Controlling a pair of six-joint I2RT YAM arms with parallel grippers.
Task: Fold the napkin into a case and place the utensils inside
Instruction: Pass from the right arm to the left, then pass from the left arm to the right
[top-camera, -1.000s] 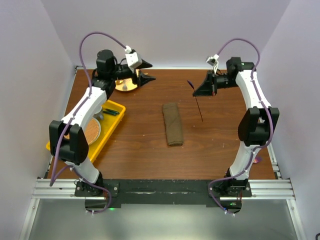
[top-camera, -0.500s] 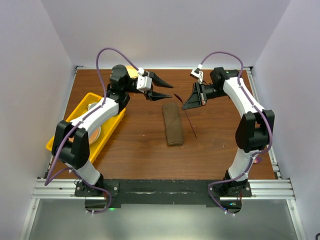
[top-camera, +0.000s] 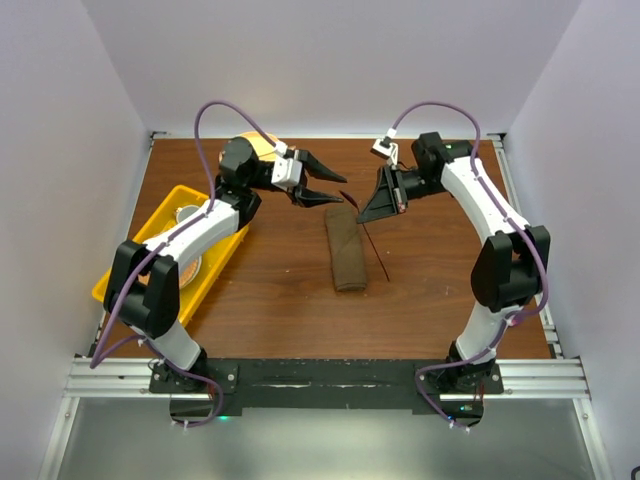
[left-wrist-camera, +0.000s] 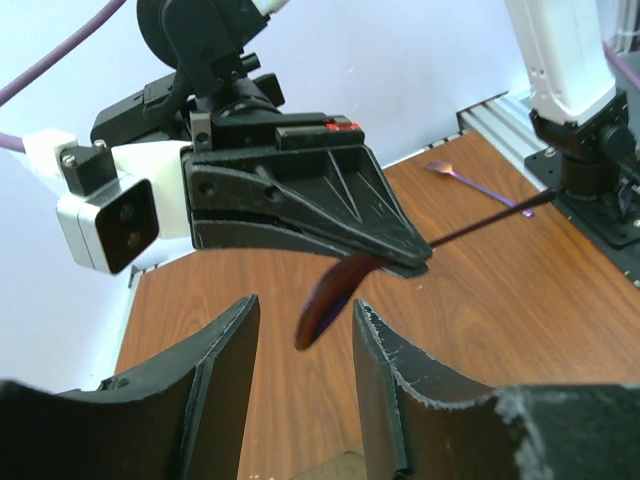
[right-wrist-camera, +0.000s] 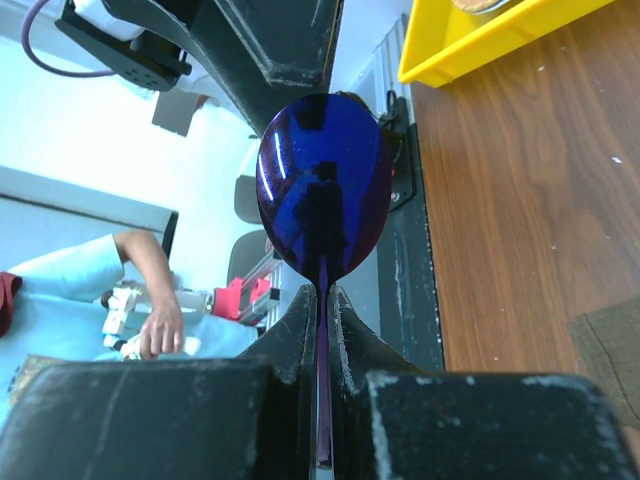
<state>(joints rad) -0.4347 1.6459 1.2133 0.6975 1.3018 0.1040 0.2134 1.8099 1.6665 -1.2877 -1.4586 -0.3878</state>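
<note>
- Pinching the thin handle just below the bowl, the right gripper (top-camera: 366, 213) has its jaws pressed together on the glossy blue-purple metal spoon (right-wrist-camera: 322, 185) and holds it in the air over the far end of the case
- Long axis of the spoon: the bowl sits above the far end of the narrow, long olive-brown cloth case (top-camera: 345, 250), and the handle slants toward the near end, just off the case's right edge; whether its tip touches the brown wooden table (top-camera: 270, 290) I cannot tell
- The left gripper (top-camera: 340, 190) hangs over the case's far end facing the right one, fingers apart and holding nothing; from its wrist camera the bowl shows in the gap between them, with no contact visible
- The case lies flat between the two arms, its long axis roughly parallel to the spoon's handle; which end is the mouth I cannot make out
- Judged from this, the right arm must hand the spoon to the left gripper, which is to take it by the bowl end
- A second slim purple utensil (left-wrist-camera: 478, 184) lies well to the right of the case
</note>
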